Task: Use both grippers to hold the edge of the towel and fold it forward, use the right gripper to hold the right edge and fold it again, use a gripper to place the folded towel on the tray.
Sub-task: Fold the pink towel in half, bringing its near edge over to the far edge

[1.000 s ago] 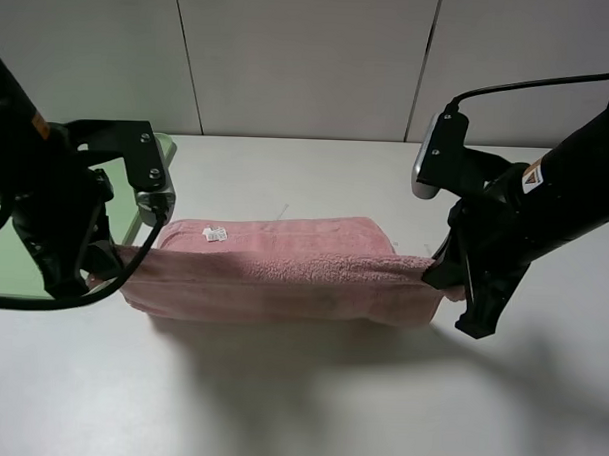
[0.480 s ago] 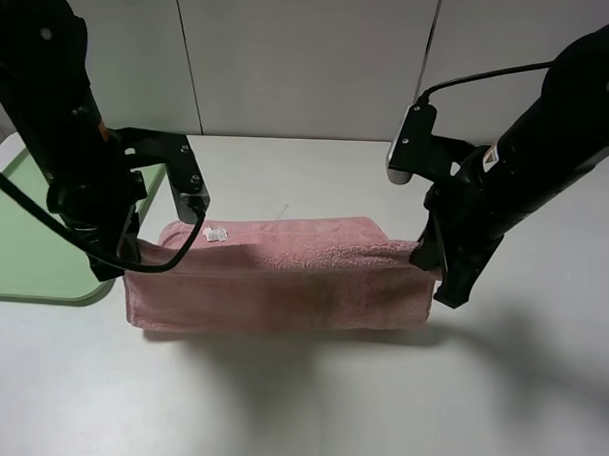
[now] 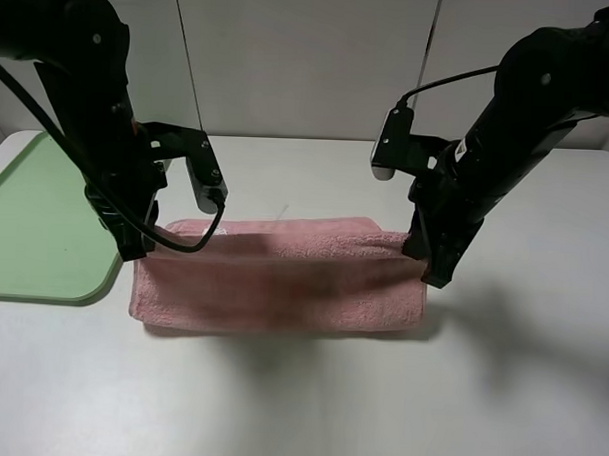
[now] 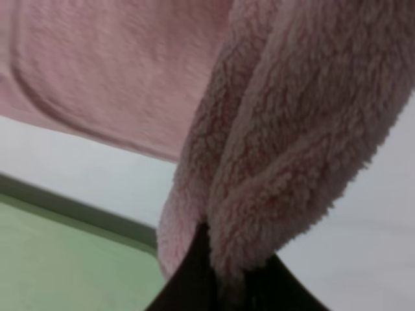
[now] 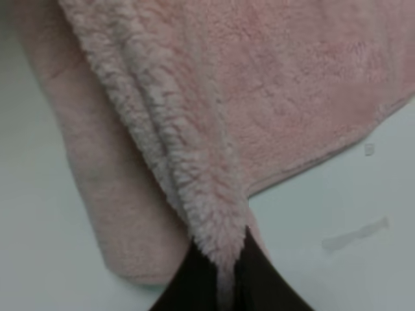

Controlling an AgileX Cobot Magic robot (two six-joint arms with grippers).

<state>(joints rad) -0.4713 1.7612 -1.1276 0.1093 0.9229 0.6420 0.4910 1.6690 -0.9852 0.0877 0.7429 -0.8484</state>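
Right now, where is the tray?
In the exterior high view the tray lies flat on the far left of the table, just left of the towel's left end, which the left gripper holds.

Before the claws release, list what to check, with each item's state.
1. Left claw shut on the towel edge: ok.
2. Right claw shut on the edge: ok.
3. Held edge laid flat on the lower layer: not ok, raised in both wrist views.
4. Held edge aligned with the far edge: cannot tell.
5. Tray free for placing: cannot tell, the left arm hides part.
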